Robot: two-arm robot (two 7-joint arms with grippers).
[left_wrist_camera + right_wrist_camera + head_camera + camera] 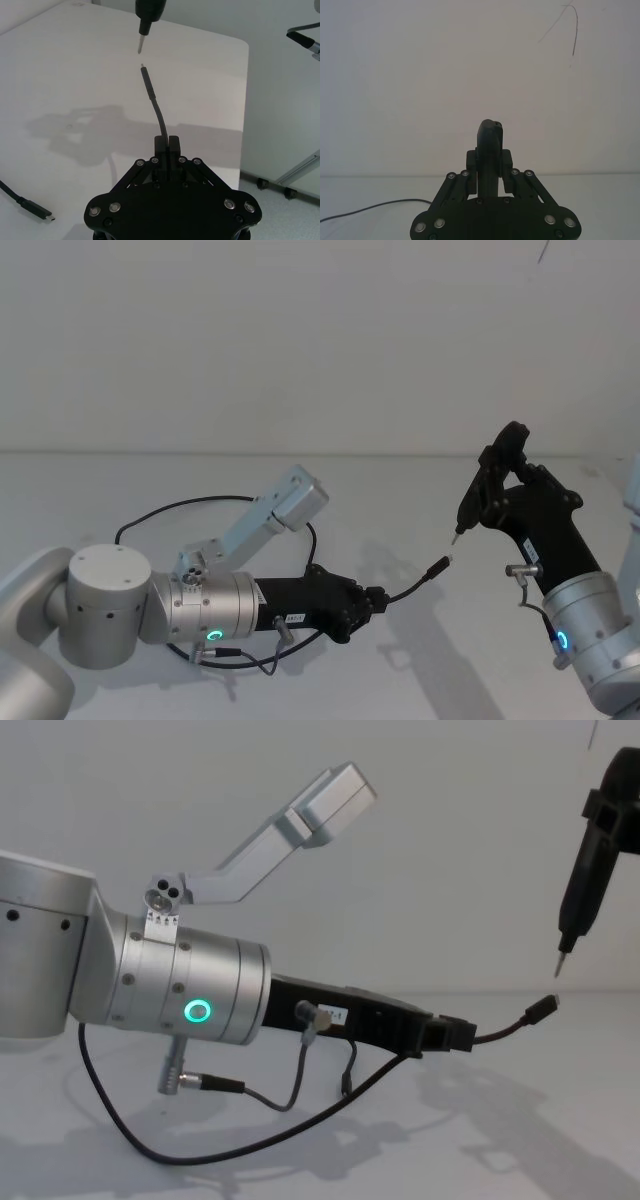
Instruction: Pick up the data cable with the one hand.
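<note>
My left gripper (378,598) is shut on the data cable (412,589) a short way behind its plug. The plug (545,1007) sticks out forward and slightly up, off the table. The rest of the black cord loops back over the table (190,504), and its other end (31,206) lies flat there. From the left wrist view, the cable (152,97) rises out of the shut fingers (161,146). My right gripper (503,468) is shut on a slim black tool (470,502). The tool's metal tip (561,960) hangs just above the plug, with a small gap between them.
The white table ends at an edge (244,75) beyond the plug, with the floor and a wheeled metal frame (300,172) past it. A silver camera bracket (290,498) rises from my left wrist. A short grey wire (245,655) hangs under that arm.
</note>
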